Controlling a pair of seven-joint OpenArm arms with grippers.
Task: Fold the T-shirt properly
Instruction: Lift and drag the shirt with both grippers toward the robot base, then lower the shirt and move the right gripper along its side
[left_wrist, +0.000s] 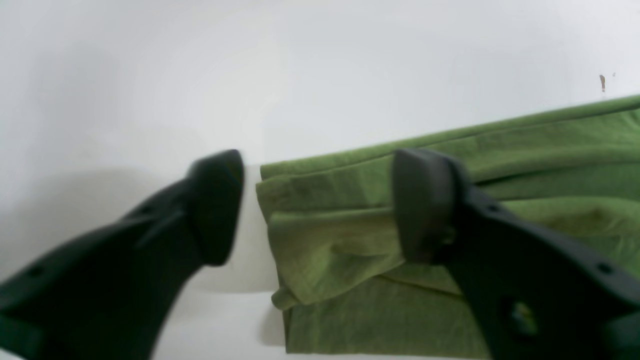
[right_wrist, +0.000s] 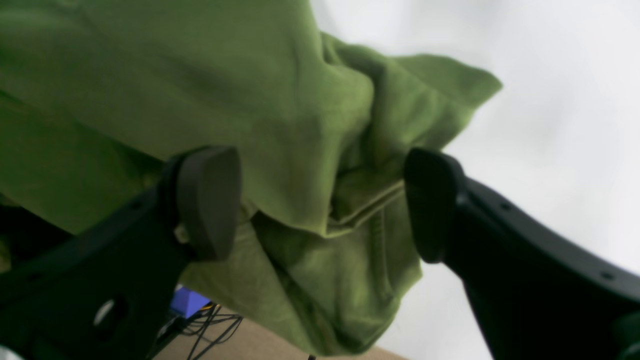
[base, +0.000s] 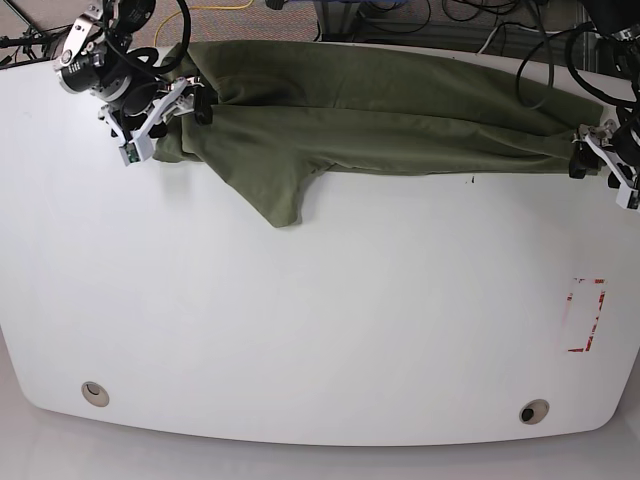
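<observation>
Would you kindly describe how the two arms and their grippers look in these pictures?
In the wrist views, the left gripper and right gripper each show two matte black plastic jaws with broad, rounded oval pads and small holes along their shanks. From the base camera, the right arm ends in black cylindrical joints with silver rings, white brackets around the jaws, and black cables trailing behind.

The base view looks straight down; each wrist view peers close between its pincer at the T-shirt (base: 400, 110).
</observation>
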